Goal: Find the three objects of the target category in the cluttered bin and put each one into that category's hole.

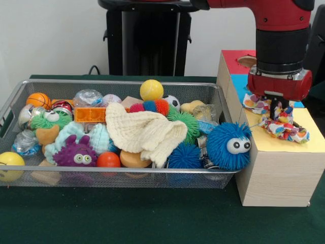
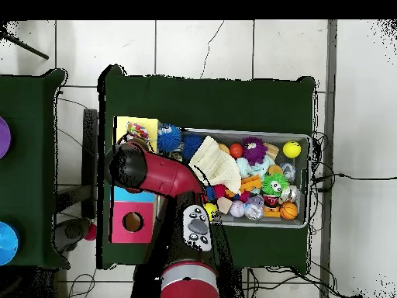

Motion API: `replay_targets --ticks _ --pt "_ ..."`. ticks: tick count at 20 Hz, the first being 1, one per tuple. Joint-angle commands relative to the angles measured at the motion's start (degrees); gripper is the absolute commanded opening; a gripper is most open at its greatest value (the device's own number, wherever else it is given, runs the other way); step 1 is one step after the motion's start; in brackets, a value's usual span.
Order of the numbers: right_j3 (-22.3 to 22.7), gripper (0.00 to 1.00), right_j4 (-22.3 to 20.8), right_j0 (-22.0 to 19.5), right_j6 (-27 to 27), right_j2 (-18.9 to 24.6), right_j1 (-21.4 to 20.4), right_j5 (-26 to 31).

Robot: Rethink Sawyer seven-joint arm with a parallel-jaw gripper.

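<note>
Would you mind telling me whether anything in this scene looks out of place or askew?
Yes: the blue fuzzy ball with googly eyes bulges over the wire bin's end wall toward the wooden box. A polka-dot cloth hangs crumpled under the pincer over the yellow section.

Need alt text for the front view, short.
The red arm's gripper holds a polka-dot cloth over the yellow top of a wooden box. Left of it, a mesh bin is heaped with toys and a cream knit cloth.
</note>
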Motion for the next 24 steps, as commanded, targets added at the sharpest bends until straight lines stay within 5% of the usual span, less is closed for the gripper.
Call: replay_targets --ticks 1,17,21,24 --pt "4.82 0.0 -4.16 -5.28 7.57 4.89 8.15 -11.74" --pt "2.29 0.0 -4.76 -3.86 10.24 2.85 14.45 -20.52" --pt "2.63 0.0 -4.88 -4.09 9.91 2.93 13.9 -19.73" --pt "3.36 0.0 -3.68 -3.11 8.62 1.47 10.89 -13.11"
